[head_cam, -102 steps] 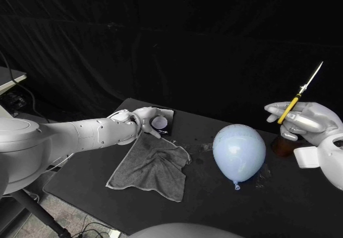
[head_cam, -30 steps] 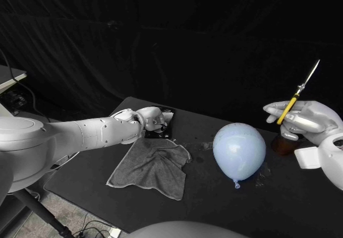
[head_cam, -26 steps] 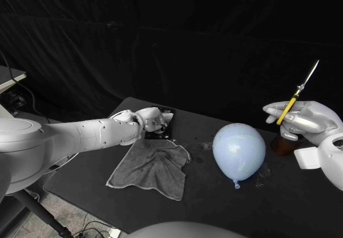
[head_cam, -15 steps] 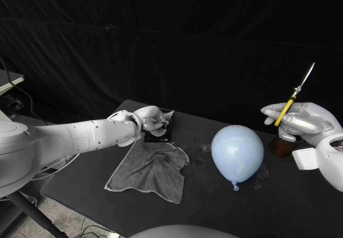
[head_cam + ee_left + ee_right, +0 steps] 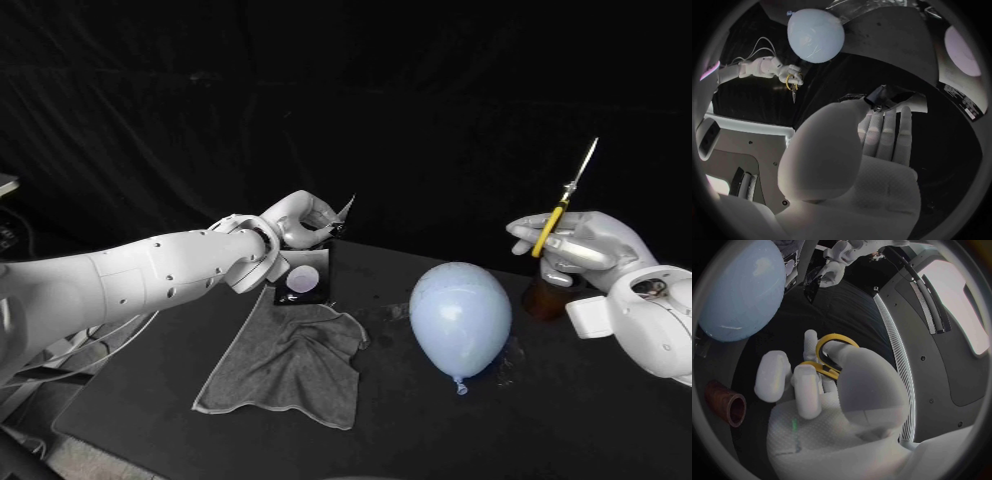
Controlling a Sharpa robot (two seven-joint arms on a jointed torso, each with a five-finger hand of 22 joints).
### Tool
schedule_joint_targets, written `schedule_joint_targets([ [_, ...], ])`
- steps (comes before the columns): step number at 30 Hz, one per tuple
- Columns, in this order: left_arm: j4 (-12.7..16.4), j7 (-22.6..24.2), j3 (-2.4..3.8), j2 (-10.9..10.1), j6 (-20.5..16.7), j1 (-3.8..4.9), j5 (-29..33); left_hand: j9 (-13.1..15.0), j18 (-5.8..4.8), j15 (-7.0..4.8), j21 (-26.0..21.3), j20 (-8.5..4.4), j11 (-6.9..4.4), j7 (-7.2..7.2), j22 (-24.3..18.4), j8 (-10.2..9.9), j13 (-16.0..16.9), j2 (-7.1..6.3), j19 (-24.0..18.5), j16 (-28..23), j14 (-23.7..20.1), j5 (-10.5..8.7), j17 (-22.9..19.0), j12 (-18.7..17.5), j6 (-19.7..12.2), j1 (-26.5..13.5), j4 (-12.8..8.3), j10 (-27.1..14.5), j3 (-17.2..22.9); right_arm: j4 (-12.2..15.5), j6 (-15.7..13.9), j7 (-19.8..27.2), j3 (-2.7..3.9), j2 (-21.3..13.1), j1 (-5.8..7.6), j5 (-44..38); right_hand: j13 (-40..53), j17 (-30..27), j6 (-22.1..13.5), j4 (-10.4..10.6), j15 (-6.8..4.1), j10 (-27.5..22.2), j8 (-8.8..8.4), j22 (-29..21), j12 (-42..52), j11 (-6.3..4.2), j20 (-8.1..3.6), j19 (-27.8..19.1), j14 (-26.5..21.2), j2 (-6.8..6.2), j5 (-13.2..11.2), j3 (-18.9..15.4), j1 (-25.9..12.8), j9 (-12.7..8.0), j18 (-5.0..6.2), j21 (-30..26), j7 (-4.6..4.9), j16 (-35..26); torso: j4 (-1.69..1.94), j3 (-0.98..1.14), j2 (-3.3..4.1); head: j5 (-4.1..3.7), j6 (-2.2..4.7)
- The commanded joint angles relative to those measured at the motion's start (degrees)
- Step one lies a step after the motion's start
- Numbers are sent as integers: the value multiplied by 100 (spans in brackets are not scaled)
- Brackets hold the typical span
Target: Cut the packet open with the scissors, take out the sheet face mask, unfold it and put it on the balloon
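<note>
The left hand (image 5: 299, 222) is up above the far left corner of the table (image 5: 577, 420). In the left wrist view its thumb and a finger are pressed together on a dark edge, which seems to be part of a separate shiny piece of plastic. The packet lies on the table below the hand, a dark rectangle with a pale round mark on its face.

The right hand (image 5: 591, 245) is up over the far right side of the table. Its fingers are wrapped around the yellow handles of the scissors (image 5: 555, 213), whose closed blades point upward.

The pale blue balloon (image 5: 462, 313) lies on the middle of the table between the two hands, touched by neither, with its knot toward the near edge. A grey cloth (image 5: 284, 365) lies crumpled on the left side of the table, just in front of the packet. A small brown container (image 5: 547, 297) stands near the far right edge, just beside the balloon and below the right hand.
</note>
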Motion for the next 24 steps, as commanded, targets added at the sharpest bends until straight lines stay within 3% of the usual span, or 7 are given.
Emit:
schedule_joint_targets([
  [1, 255, 592, 12, 19, 268, 41, 1688, 89, -71, 18, -41, -3, 32, 45, -3, 29, -2, 11, -36, -21, -12, 12, -7, -27, -3, -60, -21, -14, 51, -65, 122, 329, 4, 34, -5, 257, -42, 3, -62, 4, -30, 1167, 0, -31, 376, -696, 15, -50, 238, 59, 14, 7, 13, 131, 112, -56, 18, -30, -5, 4, 5, -221, 136],
  [5, 607, 975, 14, 82, 639, 56, 3585, 109, -43, 28, -17, -12, 45, 56, 11, 39, -3, 43, 21, -38, -12, 12, -6, -29, -41, -114, -59, -32, 75, -88, 178, 434, 4, 31, -15, 418, -139, -18, -104, 0, -11, 1110, -45, -76, 144, -673, 31, -89, 231, 53, 14, -3, 15, 170, 126, -136, 42, -46, 2, 1, 8, -449, 232],
  [10, 877, 1156, 19, 167, 1346, 39, 5194, 159, 56, 45, 76, -26, 66, 86, 43, 68, -4, 143, 212, -83, -25, 13, -5, -29, -123, -225, -181, -71, 71, -40, 297, 516, 1, 17, -51, 655, -413, -228, -128, 16, 41, 877, -119, -242, -434, -618, 68, -220, 172, 77, 10, -1, 21, 209, 174, -388, 95, -157, -24, 6, -2, -659, 351],
  [11, 903, 1164, 20, 186, 1458, 35, 5382, 168, 67, 48, 91, -29, 70, 92, 47, 74, -4, 158, 240, -91, -27, 11, -6, -28, -133, -240, -204, -77, 63, -27, 339, 526, 0, 13, -61, 698, -502, -251, -144, 24, 56, 867, -140, -271, -583, -587, 85, -241, 165, 90, 7, 7, 24, 218, 179, -436, 100, -175, -27, 4, -4, -761, 396],
  [15, 997, 1133, 26, 269, 1999, 13, 6020, 212, 98, 54, 170, -68, 80, 109, 69, 101, -3, 246, 399, -118, -21, 12, -7, -27, -183, -320, -305, -88, 31, 49, 538, 572, -11, -18, -124, 866, -936, -243, -226, 147, 136, 764, -257, -360, -1292, -491, 152, -286, 172, 181, 13, -34, -25, 252, 202, -599, 194, -190, -43, 5, -22, -1019, 463],
  [16, 1020, 1120, 27, 283, 2117, 7, 6098, 235, 103, 57, 251, -126, 87, 119, 96, 117, -3, 286, 549, -133, -17, 11, -11, -26, -202, -355, -362, -94, 4, 67, 574, 578, -13, -27, -144, 900, -1027, -224, -241, 162, 156, 742, -279, -361, -1431, -469, 170, -282, 176, 200, 13, -54, -19, 261, 202, -610, 216, -183, -47, 6, -24, -1082, 476],
  [24, 1208, 961, 55, 320, 2916, -46, 6320, 272, 97, 43, 291, -191, 95, 134, 94, 127, -7, 366, 654, -125, 66, 13, -9, -33, -262, -402, -474, -136, -1, 113, 718, 633, -19, -49, -270, 1098, -1395, -218, -290, 167, 225, 646, -370, -365, -1947, -388, 231, -265, 177, 204, 13, -95, 33, 290, 207, -656, 286, -182, -38, 13, -22, -1529, 611],
])
